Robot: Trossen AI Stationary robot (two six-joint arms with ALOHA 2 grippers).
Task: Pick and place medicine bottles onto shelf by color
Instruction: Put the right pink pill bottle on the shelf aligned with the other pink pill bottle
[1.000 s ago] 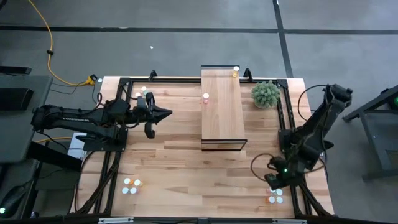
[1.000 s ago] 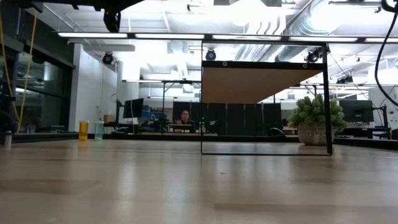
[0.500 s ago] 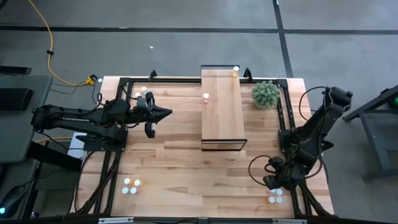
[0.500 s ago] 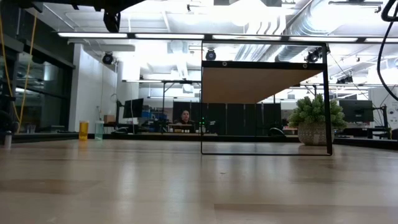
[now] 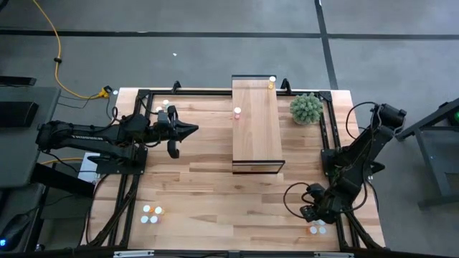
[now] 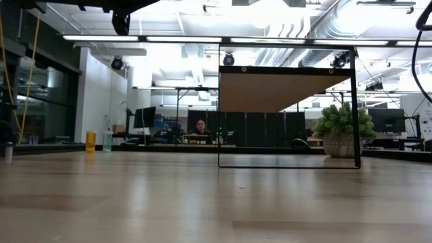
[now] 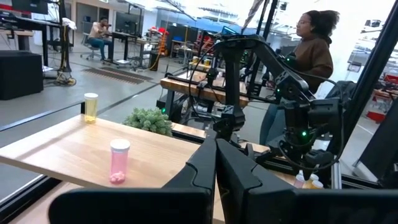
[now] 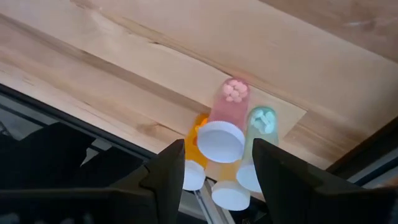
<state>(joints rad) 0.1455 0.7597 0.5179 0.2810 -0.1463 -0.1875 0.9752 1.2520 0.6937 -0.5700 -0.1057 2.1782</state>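
high view, left gripper [image 5: 193, 130]: hovering over the left half of the table [image 5: 208, 186], jaws pressed together, holding nothing
high view, right gripper [image 5: 310, 213]: low at the near right corner, just above a cluster of bottles [image 5: 317, 228]; jaws part open, nothing between them yet
high view, shelf [image 5: 255, 125]: long board mid-table, running front to back; two bottles on it, pink bottle [image 5: 237, 112] at its left edge, yellow bottle [image 5: 271, 83] at the far end
high view, other bottles: near-left cluster [image 5: 150, 214] of four; far-left group [image 5: 165, 106] of two or three, too small to count surely
high view, plant [image 5: 307, 108]: one, right of shelf
low view: shelf frame seen end-on, plant beside it; two bottles far off at the table's edge, one yellow and one pale; part of the left gripper shows at the top left
left wrist view: own fingers [image 7: 239, 177] closed tight, empty; pink and yellow bottles upright on the shelf, well apart; right arm beyond, person behind it
right wrist view, cluster: four bottles counted, pink [image 8: 225, 124], blue-green [image 8: 260, 146], orange [image 8: 193, 155] and one more below, all touching; fingers [image 8: 168, 171] parted either side of the pink one
step: reaching to pick, likely the pink bottle
next move: lower squarely over pink, close without nudging neighbours, then carry to the pink spot on the shelf
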